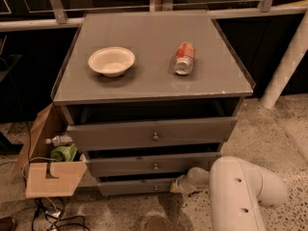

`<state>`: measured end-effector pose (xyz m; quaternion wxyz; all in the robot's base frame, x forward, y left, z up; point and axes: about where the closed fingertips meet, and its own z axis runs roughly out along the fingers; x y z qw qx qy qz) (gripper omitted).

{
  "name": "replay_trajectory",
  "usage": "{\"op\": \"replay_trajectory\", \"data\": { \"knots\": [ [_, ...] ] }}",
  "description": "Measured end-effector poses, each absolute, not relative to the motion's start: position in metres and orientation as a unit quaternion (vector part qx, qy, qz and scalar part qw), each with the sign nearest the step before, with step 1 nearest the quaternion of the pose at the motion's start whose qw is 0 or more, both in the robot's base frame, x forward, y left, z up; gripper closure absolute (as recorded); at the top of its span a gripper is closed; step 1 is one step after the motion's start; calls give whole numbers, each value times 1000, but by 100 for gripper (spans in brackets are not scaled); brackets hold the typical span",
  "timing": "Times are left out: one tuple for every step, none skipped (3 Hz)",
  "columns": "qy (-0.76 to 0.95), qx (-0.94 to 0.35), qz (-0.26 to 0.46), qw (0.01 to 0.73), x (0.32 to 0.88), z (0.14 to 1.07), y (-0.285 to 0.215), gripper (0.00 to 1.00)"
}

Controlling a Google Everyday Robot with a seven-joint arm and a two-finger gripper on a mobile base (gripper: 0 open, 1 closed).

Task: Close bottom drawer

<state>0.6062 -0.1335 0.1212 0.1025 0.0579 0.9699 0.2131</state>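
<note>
The grey cabinet (154, 81) has three drawers. The bottom drawer (132, 187) is the lowest slim grey front with a small brass knob (155, 187); it stands a little out from the cabinet, as do the two above it. My white arm (240, 191) comes in from the lower right. My gripper (177, 185) is at the right part of the bottom drawer's front, touching or almost touching the panel. Its tip points left at the drawer.
A cream bowl (111, 60) and a red can (184, 57) lying on its side are on the cabinet top. An open cardboard box (48, 170) with a bottle and green item stands left of the cabinet. Cables (48, 215) lie on the floor. A white post (286, 61) stands at right.
</note>
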Motion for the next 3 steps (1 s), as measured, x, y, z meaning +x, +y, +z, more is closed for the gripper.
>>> {"op": "replay_trajectory", "data": {
  "knots": [
    [972,52,220,65,571,135,-152,100],
    [974,80,210,23,506,180,-218,100],
    [970,126,206,13,433,232,-283,100]
  ]
}}
